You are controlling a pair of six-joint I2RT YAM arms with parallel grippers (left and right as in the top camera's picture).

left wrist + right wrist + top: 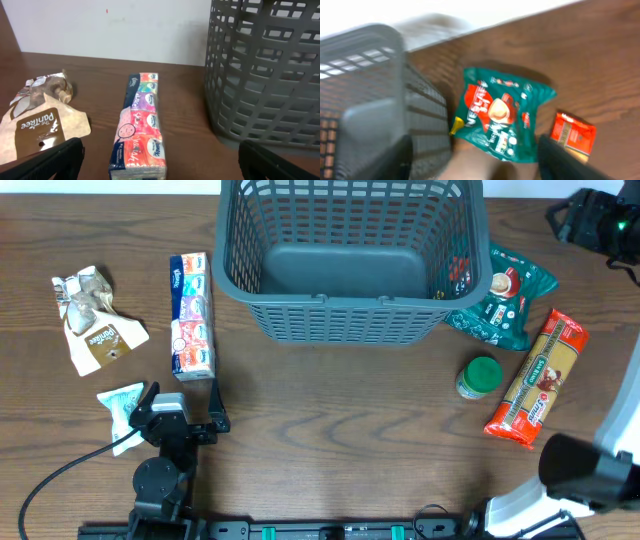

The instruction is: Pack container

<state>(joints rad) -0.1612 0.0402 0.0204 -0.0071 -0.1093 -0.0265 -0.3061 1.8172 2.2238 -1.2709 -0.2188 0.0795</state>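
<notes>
The container, a large dark grey lattice basket [350,320], stands at the back middle with nothing in it; it also shows in the left wrist view [265,75] and the right wrist view [365,100]. My left gripper [183,405] is open and empty, low over the table just in front of a long tissue pack [191,315]. In the left wrist view its fingers [162,170] lie wide on either side of the pack's near end [140,125]. My right gripper [475,167] is open and empty, held high above a green coffee bag [502,115].
A brown and white snack bag [95,320] and a small teal packet [120,405] lie at the left. The green coffee bag [505,295], a green-lidded jar [480,377] and a red pasta pack [537,380] lie right of the basket. My right gripper is back right.
</notes>
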